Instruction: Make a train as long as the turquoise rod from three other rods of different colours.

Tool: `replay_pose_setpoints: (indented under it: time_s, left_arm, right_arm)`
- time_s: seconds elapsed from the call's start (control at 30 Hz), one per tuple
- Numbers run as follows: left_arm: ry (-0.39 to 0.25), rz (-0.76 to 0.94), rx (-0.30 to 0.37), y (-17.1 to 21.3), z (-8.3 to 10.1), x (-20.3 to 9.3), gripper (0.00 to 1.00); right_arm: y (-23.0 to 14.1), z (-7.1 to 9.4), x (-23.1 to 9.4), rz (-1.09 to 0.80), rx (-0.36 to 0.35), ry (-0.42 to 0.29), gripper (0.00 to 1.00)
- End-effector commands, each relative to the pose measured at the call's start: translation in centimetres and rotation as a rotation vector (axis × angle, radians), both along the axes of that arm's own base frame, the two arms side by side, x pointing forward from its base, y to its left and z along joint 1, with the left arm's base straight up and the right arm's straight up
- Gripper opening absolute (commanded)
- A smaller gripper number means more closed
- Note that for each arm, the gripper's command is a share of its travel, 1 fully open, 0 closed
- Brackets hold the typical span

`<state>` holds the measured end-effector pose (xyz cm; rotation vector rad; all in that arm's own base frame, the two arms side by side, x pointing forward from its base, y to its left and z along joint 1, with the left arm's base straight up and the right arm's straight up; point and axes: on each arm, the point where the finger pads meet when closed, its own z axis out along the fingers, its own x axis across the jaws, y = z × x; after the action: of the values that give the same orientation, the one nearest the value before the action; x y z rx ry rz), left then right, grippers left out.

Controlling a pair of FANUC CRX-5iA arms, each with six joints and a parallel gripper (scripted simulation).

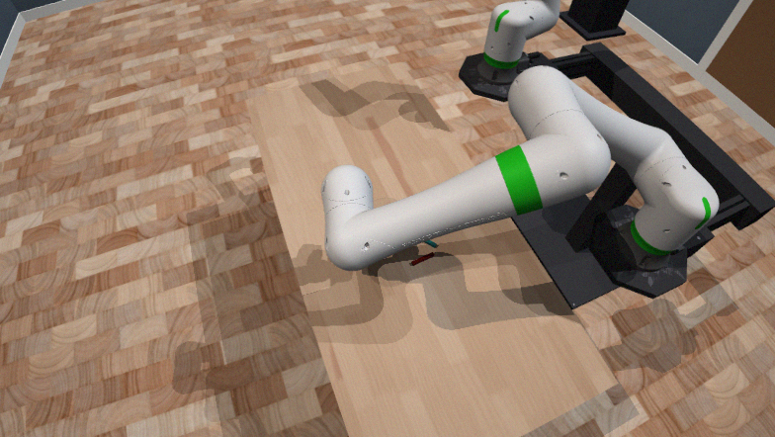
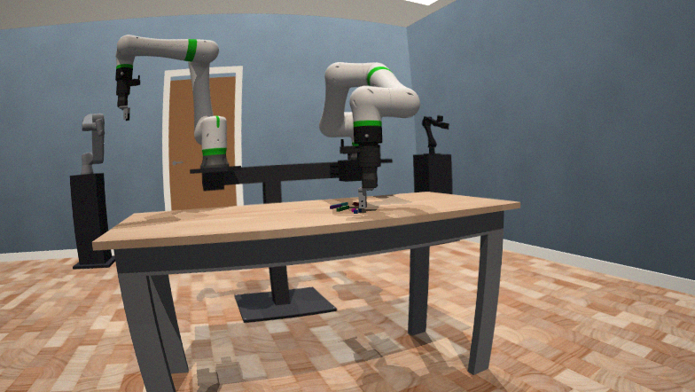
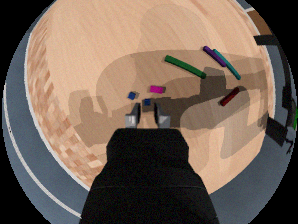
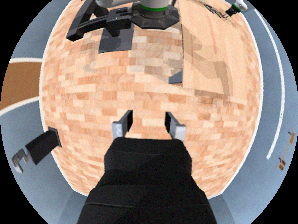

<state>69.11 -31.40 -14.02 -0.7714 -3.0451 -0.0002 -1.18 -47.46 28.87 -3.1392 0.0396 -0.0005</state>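
In the left wrist view a green rod [image 3: 185, 66] lies flat, with a purple rod [image 3: 214, 56] and the turquoise rod [image 3: 227, 65] close side by side beyond its right end. A dark red rod [image 3: 230, 96] [image 1: 421, 259] lies apart at the right. A magenta rod [image 3: 156, 89] lies near two blue cubes, one blue cube [image 3: 132, 95] left of it and another blue cube [image 3: 147, 102] below it. My left gripper [image 3: 147, 109] [image 2: 362, 209] is low at the table, partly open, with the second blue cube between or just beyond its fingertips. My right gripper [image 4: 148, 117] [image 2: 126, 116] is open and empty, high up.
The wooden table [image 1: 467, 374] [image 2: 233, 221] carries the rods. In the top view the left forearm hides most of them. The magenta rod and first blue cube lie close to the left fingers. The right arm is raised away from the rods, beyond the table's end.
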Motion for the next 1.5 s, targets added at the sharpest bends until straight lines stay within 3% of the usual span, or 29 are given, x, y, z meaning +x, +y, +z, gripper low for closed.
replay_pose_setpoints:
  time_s: [0.0, 1.47]
  left_arm:
    - [-0.002, 0.000, -0.001, -0.04, -0.09, 0.08, 0.54]
    - [-0.002, 0.000, -0.001, -0.04, -0.91, 0.08, 0.54]
  right_arm:
    - [-0.03, 0.10, -0.02, 0.000, -0.002, 0.000, 1.00]
    - [-0.03, 0.10, -0.02, 0.000, -0.002, 0.000, 1.00]
